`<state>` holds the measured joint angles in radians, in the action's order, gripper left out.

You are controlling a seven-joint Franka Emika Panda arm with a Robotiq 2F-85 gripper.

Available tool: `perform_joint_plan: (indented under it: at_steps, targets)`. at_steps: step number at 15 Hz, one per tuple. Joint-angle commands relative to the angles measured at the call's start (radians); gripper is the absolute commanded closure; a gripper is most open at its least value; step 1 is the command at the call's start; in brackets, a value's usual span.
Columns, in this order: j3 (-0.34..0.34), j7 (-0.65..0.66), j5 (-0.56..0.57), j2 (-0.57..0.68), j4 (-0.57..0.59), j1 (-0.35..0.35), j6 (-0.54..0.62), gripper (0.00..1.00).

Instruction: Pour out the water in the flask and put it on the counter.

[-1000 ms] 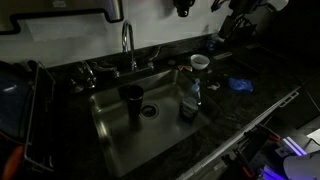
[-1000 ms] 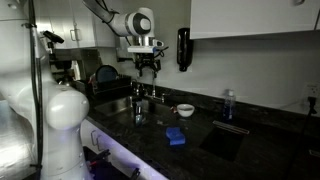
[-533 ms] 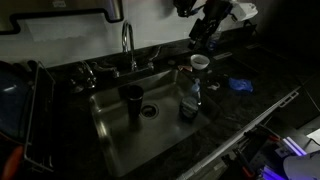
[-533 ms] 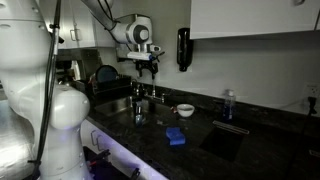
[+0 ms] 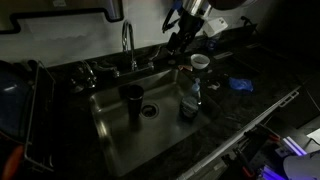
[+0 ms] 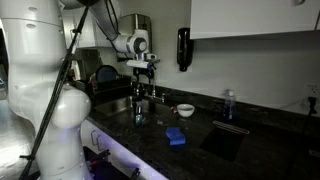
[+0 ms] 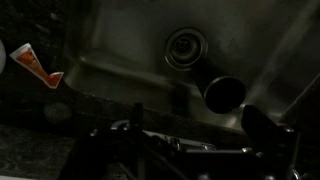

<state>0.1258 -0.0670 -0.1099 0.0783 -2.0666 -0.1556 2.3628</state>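
The flask (image 5: 132, 100) is a dark tumbler standing upright in the steel sink, near the drain. In the wrist view I look down on its round dark top (image 7: 224, 93). In an exterior view it is a small dark shape low in the basin (image 6: 137, 112). The gripper (image 5: 178, 40) hangs open and empty in the air above the sink's back edge, beside the faucet, well above the flask. It also shows in an exterior view (image 6: 141, 72) and dimly in the wrist view (image 7: 182, 128). The black counter (image 5: 230, 105) surrounds the sink.
A clear bottle (image 5: 190, 100) stands in the sink beside the flask. The faucet (image 5: 128, 45) rises behind the basin. A white cup (image 5: 200, 62) and a blue sponge (image 5: 240, 85) lie on the counter. A dish rack (image 6: 105, 78) stands beyond the sink. The drain (image 7: 185, 47) lies near the flask.
The arm has swung from above the white cup toward the faucet and come lower over the sink. The flask and bottle have not moved.
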Motion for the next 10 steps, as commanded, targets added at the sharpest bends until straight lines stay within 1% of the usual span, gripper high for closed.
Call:
perform_joint_plan:
  at_steps: [1, 6, 9, 10]
  targets:
    - [0.007, -0.040, -0.021, 0.092, 0.054, 0.015, 0.041, 0.00]
    - [0.023, -0.045, -0.071, 0.169, 0.071, 0.019, 0.110, 0.00]
    - [0.035, -0.040, -0.078, 0.197, 0.077, 0.015, 0.142, 0.00]
    - [0.043, -0.021, -0.068, 0.201, 0.078, 0.002, 0.152, 0.00]
